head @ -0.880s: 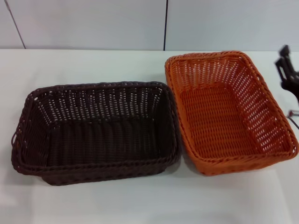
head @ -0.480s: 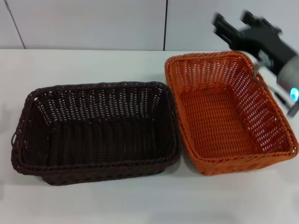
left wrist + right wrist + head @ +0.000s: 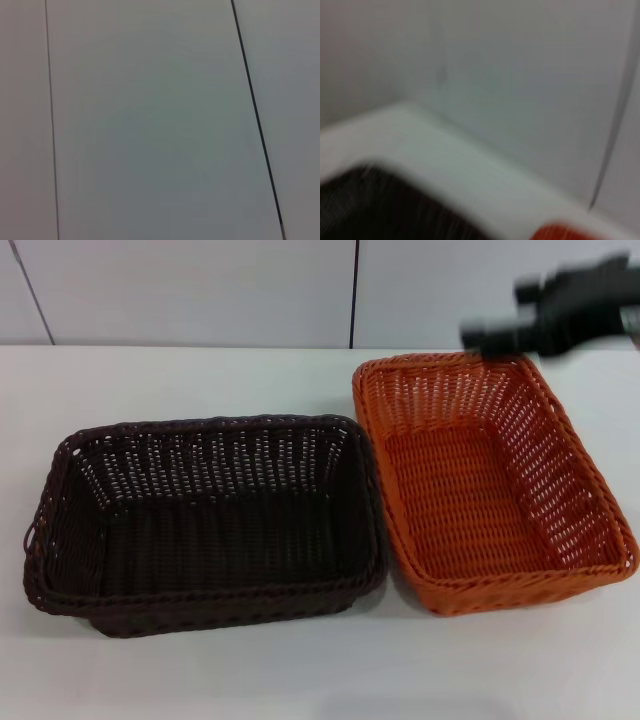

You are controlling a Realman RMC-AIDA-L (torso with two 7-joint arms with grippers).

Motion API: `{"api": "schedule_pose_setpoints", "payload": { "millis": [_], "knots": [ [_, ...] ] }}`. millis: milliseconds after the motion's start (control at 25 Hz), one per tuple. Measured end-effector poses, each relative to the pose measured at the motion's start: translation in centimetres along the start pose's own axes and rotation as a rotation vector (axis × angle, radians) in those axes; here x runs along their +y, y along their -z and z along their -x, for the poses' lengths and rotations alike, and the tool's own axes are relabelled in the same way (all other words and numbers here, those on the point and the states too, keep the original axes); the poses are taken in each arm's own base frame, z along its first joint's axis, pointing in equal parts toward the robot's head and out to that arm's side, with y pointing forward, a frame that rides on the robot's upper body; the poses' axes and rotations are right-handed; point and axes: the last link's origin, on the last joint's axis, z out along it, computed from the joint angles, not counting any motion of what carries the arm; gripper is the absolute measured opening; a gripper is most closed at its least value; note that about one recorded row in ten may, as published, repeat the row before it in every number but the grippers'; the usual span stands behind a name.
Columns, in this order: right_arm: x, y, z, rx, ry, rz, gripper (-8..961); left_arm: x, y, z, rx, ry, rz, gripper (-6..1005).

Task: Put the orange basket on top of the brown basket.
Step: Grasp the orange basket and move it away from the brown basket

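The orange basket [image 3: 480, 480] stands on the white table at the right, empty. The brown basket [image 3: 205, 520] stands beside it at the left, empty, their rims nearly touching. My right gripper [image 3: 490, 335] is blurred with motion above the orange basket's far right corner, pointing left, holding nothing that I can see. In the right wrist view a dark patch of the brown basket [image 3: 380, 205] and a sliver of the orange basket [image 3: 560, 232] show. My left gripper is out of view; its wrist view shows only wall panels.
The white table [image 3: 200, 380] runs back to a panelled wall [image 3: 200, 290] close behind the baskets. Bare table lies in front of both baskets and behind the brown one.
My right arm came in from the right edge, rose above the orange basket's far corner, and has now turned, pointing down and to the left. The baskets have not moved.
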Motion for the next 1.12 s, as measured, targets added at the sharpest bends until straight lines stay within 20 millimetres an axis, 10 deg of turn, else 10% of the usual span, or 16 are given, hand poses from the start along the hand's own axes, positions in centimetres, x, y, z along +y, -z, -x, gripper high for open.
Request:
{"api": "schedule_pose_setpoints", "payload": {
  "millis": [360, 1120],
  "knots": [
    [2.1, 1.2, -4.3, 0.441, 0.39, 0.238, 642, -0.1, -0.1, 0.9, -0.058, -0.001, -0.009, 673],
    [2.0, -4.3, -7.2, 0.563, 0.403, 0.294, 634, 0.4, 0.0, 1.1, -0.071, 0.025, 0.008, 673]
  ]
}}
